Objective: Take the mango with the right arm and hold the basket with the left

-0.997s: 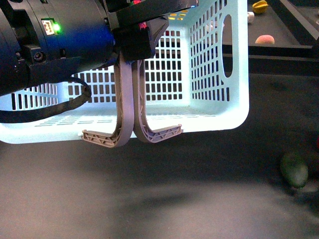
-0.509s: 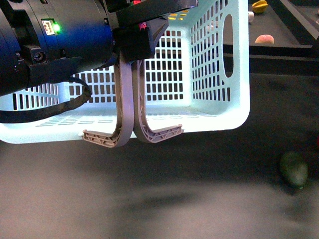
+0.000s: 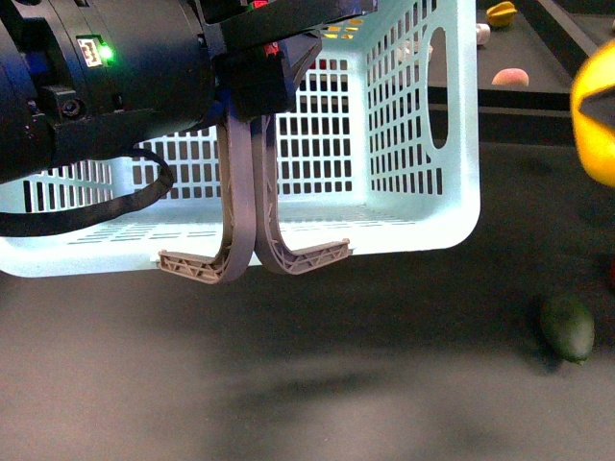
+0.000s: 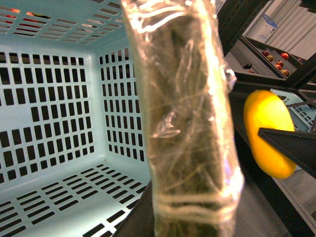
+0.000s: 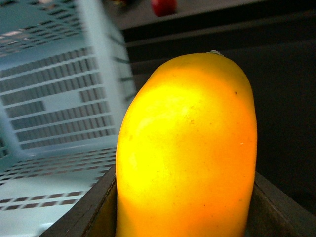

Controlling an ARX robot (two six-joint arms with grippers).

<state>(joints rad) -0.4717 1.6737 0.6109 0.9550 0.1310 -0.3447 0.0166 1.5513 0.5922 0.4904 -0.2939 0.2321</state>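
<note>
The light-turquoise basket (image 3: 404,144) hangs above the dark floor by its two grey-brown handles (image 3: 240,202). My left gripper (image 3: 264,67) is shut on the handles at the top. In the left wrist view a film-wrapped handle (image 4: 187,123) fills the middle, with the basket's slotted inside (image 4: 59,123) behind it. The yellow-orange mango (image 3: 596,115) shows at the front view's right edge, beside the basket's right wall. My right gripper (image 5: 185,217) is shut on the mango (image 5: 187,148), whose dark fingers (image 5: 281,207) flank it. The left wrist view shows the mango (image 4: 269,133) outside the basket.
A dark green oval fruit (image 3: 567,328) lies on the floor at the lower right. Behind the basket, a dark shelf holds a yellow fruit (image 3: 501,12) and a pinkish fruit (image 3: 510,76). A red fruit (image 5: 164,6) sits far back in the right wrist view.
The mango has come into the front view at the right edge, lifted off the floor. The basket and the left arm have stayed where they were.
</note>
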